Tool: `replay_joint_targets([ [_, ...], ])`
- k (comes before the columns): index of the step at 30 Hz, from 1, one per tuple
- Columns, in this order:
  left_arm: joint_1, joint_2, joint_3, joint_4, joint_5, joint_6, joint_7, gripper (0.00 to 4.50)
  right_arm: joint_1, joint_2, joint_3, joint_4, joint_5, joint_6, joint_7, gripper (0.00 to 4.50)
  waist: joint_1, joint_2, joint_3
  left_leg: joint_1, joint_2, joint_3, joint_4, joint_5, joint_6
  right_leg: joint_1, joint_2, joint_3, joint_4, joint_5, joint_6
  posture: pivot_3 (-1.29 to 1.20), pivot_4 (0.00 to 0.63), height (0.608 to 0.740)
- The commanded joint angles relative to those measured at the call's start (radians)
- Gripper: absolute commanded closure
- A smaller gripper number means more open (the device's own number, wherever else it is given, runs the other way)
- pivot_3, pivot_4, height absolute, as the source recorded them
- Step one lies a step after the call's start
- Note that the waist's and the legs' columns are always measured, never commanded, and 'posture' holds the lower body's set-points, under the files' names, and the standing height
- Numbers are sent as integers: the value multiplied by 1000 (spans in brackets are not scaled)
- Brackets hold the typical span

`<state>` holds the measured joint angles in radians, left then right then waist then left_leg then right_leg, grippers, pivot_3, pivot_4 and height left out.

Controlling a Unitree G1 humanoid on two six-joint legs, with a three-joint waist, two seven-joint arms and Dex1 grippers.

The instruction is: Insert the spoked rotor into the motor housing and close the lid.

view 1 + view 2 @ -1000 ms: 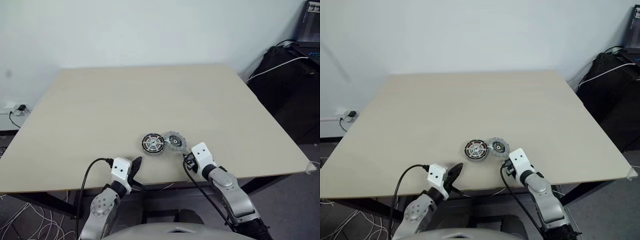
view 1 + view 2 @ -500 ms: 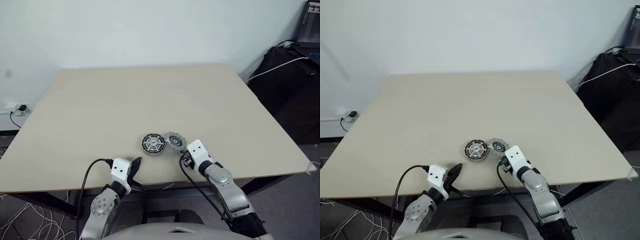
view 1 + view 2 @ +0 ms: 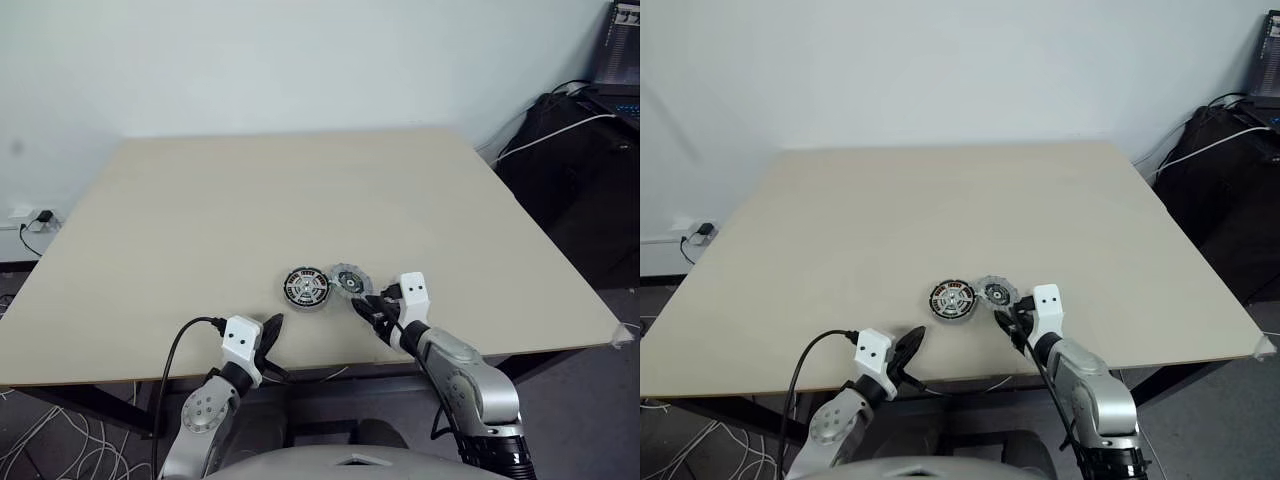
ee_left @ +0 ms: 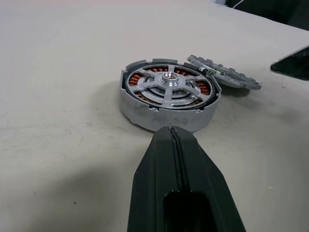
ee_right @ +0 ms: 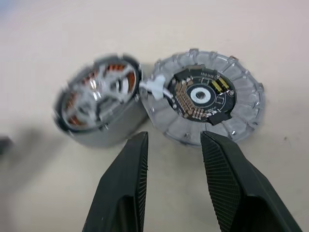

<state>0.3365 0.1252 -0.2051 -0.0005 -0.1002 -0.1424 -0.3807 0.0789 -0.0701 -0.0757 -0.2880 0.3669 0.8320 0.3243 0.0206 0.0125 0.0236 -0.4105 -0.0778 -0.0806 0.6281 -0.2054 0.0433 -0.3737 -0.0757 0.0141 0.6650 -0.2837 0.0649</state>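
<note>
A round silver assembly stands near the table's front edge. The spoked rotor (image 4: 169, 99) sits in it, and the motor housing's copper windings (image 4: 141, 79) show between the spokes. The lid (image 5: 205, 99), a notched grey disc with a small circuit board on its face, leans tilted against the assembly's right side, also seen as the lid (image 3: 348, 280). My right gripper (image 5: 174, 137) is open with nothing between its fingers, just short of the lid's near edge; it appears as the right gripper (image 3: 363, 306). My left gripper (image 4: 172, 131) is shut and empty, close in front of the assembly.
The pale wooden table (image 3: 250, 190) stretches wide behind and beside the parts. Its front edge runs right under both hands. Black equipment with cables (image 3: 580, 150) stands off the table's right side. A black cable (image 3: 178, 345) loops from my left wrist.
My right wrist has rolled and the hand has risen a little and shifted left toward the lid, so its black fingers now show. The left gripper and the parts have stayed put.
</note>
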Motion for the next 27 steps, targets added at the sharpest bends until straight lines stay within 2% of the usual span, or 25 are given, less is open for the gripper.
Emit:
replay_joint_targets([
  [1, -12, 3, 1, -26, -7, -8, -9, 4500, -79, 105, -149, -7, 139, 124, -116, 2661, -2, 1, 0, 0, 0, 0, 0, 0, 0, -1, 0, 0, 1, 0, 0, 0, 0, 740],
  [7, -12, 2, 2, -16, -6, -14, -12, 4500, -160, 205, -289, 46, 263, 240, -255, 2661, -1, 3, -2, -1, 0, 0, 0, 0, 0, -1, 0, 0, 1, 3, -5, 0, 0, 740],
  [18, -2, -1, 6, -28, -3, -11, -6, 4500, -239, 256, -450, 174, 530, 306, -443, 2661, -11, 7, -2, 0, 0, 1, -2, 0, 0, -2, 0, 1, 1, 2, -7, 0, 0, 740],
  [27, 2, -3, -4, -84, -1, 30, 7, 4500, -248, 246, -448, 233, 664, 305, -532, 2661, -15, 8, -2, -1, 0, 1, -2, 0, 1, -2, 0, 1, 1, 2, -7, 0, 0, 740],
])
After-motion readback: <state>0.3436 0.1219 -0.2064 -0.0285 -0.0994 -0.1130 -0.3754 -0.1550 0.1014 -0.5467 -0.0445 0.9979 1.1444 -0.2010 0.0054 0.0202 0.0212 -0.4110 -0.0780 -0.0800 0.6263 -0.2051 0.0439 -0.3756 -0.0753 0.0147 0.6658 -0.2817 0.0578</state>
